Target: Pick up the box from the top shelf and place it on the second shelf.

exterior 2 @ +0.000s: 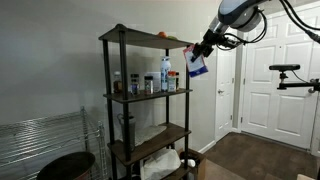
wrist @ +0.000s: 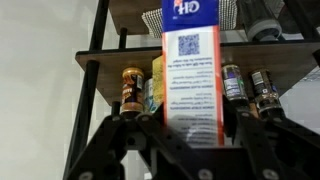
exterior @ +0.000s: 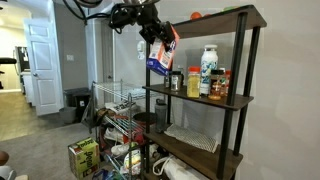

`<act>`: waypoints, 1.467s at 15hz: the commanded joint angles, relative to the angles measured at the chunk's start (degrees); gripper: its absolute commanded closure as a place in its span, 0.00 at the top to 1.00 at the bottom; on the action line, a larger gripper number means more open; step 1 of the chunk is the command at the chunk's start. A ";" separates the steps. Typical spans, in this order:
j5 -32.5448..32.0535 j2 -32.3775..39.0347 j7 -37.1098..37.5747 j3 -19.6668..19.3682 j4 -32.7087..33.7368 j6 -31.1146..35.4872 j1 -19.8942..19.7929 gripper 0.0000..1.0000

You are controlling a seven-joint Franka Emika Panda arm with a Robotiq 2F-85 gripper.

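Tool (exterior: 152,33) clamped on box (exterior: 161,55), held in air just off top shelf (exterior: 215,17), prob. to clear frame (exterior: 251,60) en route to 2nd shelf (exterior: 240,100) beside jars (exterior: 192,81).

Box (exterior: 161,52) between the fingers (wrist: 108,140), at ten o'clock from the jars (exterior: 176,81) on the second shelf (exterior: 187,96), below the top shelf (exterior: 225,16).
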 commanded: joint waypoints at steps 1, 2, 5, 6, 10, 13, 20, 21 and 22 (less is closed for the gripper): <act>-0.67 1.09 1.96 1.93 -0.29 7.09 0.26 0.23; -0.73 2.23 2.60 2.39 0.37 8.69 0.20 0.23; -0.84 5.02 3.44 3.20 1.92 11.85 0.28 0.23; -0.43 5.73 2.79 3.11 2.44 11.11 0.83 0.23; -0.32 5.62 2.04 2.79 0.61 9.79 1.10 0.48; -0.30 5.69 2.03 2.65 0.53 9.76 1.06 0.48; -0.30 5.69 2.03 2.65 0.53 9.76 1.06 0.48; 0.06 5.26 1.54 2.42 0.07 9.63 1.30 0.23; 0.54 4.77 1.59 2.31 -0.80 9.97 1.43 0.23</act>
